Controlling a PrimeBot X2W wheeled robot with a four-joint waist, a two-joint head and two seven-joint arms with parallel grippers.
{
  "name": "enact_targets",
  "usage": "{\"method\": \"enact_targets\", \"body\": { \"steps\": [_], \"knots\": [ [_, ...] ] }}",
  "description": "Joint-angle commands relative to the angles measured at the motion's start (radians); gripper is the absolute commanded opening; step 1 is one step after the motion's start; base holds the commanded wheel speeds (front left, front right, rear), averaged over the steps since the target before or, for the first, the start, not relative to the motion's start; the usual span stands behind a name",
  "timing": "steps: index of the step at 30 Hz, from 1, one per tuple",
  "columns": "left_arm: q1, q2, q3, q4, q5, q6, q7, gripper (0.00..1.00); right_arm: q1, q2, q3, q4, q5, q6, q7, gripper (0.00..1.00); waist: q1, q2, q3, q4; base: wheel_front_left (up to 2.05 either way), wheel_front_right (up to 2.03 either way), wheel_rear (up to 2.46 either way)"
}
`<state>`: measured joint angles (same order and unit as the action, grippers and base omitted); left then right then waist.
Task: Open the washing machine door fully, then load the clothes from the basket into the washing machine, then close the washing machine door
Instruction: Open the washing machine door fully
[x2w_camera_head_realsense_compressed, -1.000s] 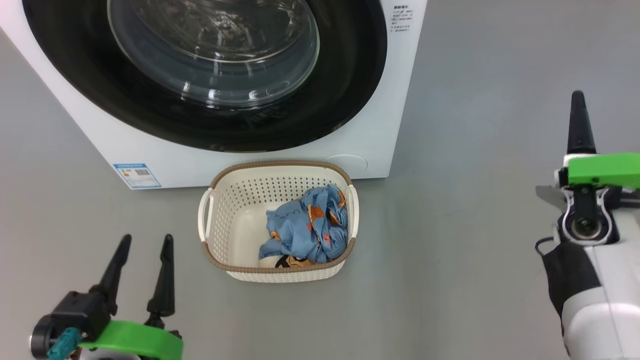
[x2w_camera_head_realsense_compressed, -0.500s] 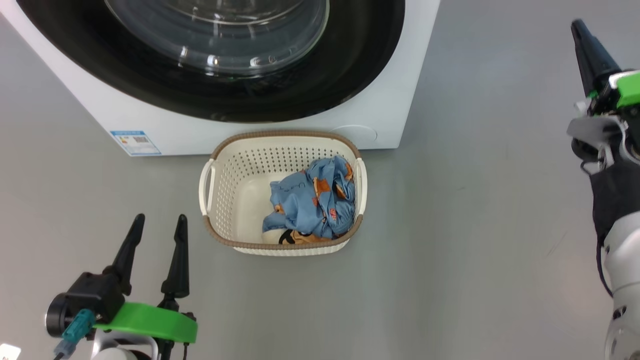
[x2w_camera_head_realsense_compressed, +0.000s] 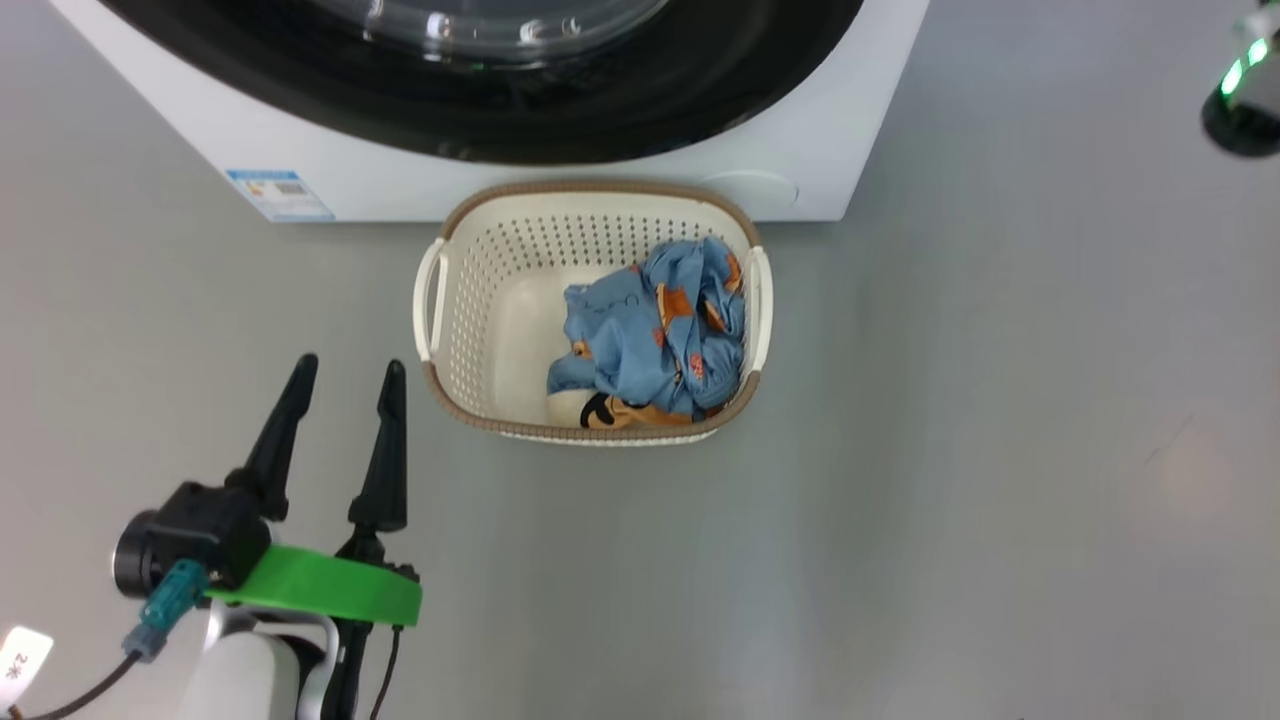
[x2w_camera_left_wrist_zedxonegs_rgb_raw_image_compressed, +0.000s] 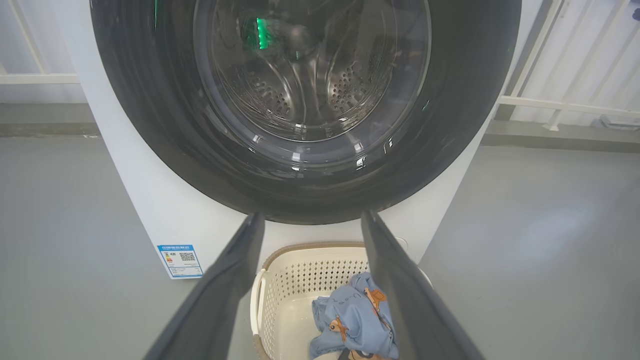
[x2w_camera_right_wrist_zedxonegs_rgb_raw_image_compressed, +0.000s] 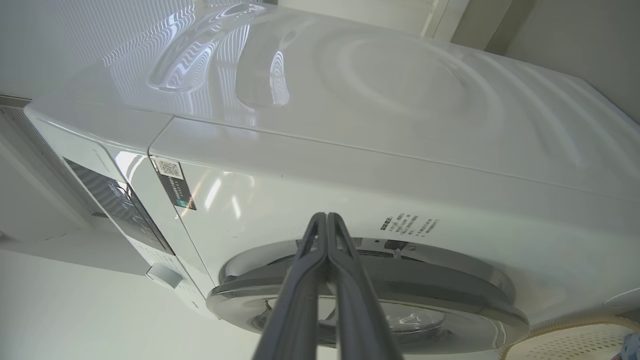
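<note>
I read left gripper (x2w_camera_head_realsense_compressed: 349, 365) spread, near-left of the basket (x2w_camera_head_realsense_compressed: 480, 270); right gripper (x2w_camera_right_wrist_zedxonegs_rgb_raw_image_compressed: 326, 217) pressed together, facing the washing machine door (x2w_camera_right_wrist_zedxonegs_rgb_raw_image_compressed: 425, 290).

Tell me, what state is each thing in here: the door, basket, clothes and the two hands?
Door, shut.
Basket, upright on the floor, part full.
Clothes, bunched in the basket.
Left hand, open, empty.
Right hand, shut, empty.

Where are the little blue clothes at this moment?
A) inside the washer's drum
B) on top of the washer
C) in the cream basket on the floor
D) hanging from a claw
C: the clothes lie bunched in the basket, just in front of the washing machine.
</note>
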<state>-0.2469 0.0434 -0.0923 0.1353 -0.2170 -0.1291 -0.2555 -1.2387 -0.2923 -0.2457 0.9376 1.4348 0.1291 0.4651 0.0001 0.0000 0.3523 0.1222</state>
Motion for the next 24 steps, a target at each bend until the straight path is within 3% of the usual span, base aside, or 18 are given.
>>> {"method": "enact_targets", "body": {
  "steps": [1, 11, 24],
  "knots": [
    [-0.029, 0.014, 0.026, -0.030, -0.009, -0.002, -0.006, 1.00, -0.041, 0.001, 0.010, -0.018, -0.006, 0.002, 0.012, 0.00, 0.0000, 0.0000, 0.044, 0.027, 0.00, 0.00, 0.00],
    [-0.075, 0.008, 0.005, -0.054, -0.030, -0.002, -0.006, 1.00, -0.216, 0.007, 0.091, 0.086, -0.072, 0.002, 0.155, 0.00, 0.0000, 0.0000, 0.127, 0.063, 0.00, 0.00, 0.00],
    [-0.107, 0.007, -0.023, -0.065, -0.074, -0.002, -0.006, 1.00, -0.331, 0.040, 0.139, 0.155, -0.146, 0.002, 0.187, 0.00, 0.0000, 0.0000, 0.184, 0.089, 0.00, 0.00, 0.00]
  ]
}}
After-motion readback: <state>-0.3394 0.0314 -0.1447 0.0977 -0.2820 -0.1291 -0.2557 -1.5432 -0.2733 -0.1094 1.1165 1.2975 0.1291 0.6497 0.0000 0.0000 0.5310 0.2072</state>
